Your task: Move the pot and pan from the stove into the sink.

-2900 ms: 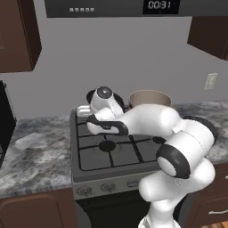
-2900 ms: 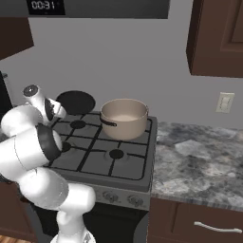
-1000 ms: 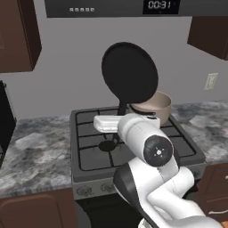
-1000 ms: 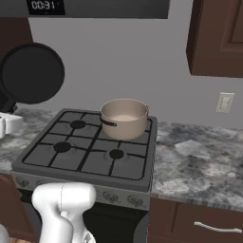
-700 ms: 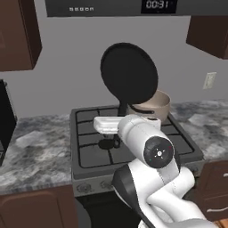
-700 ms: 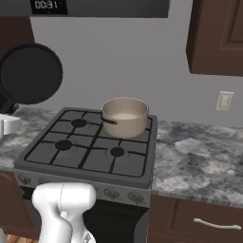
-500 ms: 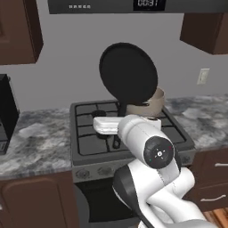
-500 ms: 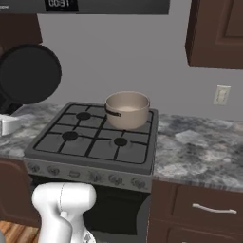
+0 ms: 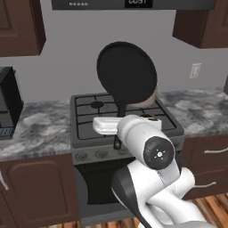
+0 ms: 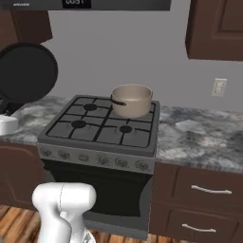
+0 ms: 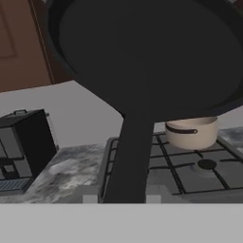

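The flat black pan (image 9: 127, 73) is lifted clear of the stove (image 9: 87, 122) and stands nearly on edge, handle pointing down. My gripper (image 9: 118, 133) is shut on that handle below the disc. In the hand view the pan (image 11: 147, 52) looms overhead, its handle running down between my gripper (image 11: 121, 197) fingertips. From the right base the pan (image 10: 26, 71) hangs left of the stove (image 10: 95, 128). The beige pot (image 10: 132, 99) sits on the back right burner; it shows as the pot (image 11: 192, 132) in the hand view and as the pot (image 9: 153, 95) peeking behind the pan. The sink is out of view.
A black appliance (image 9: 9, 104) stands on the granite counter (image 9: 38, 133) left of the stove, seen too as the appliance (image 11: 26, 147). More counter (image 10: 199, 137) with drawers lies to the right. A microwave and dark cabinets hang overhead. Wooden floor shows below.
The pan was lifted off the back left burner about three seconds ago. Over the last second the whole picture has shifted: the base has drawn back from the stove, pan still held up.
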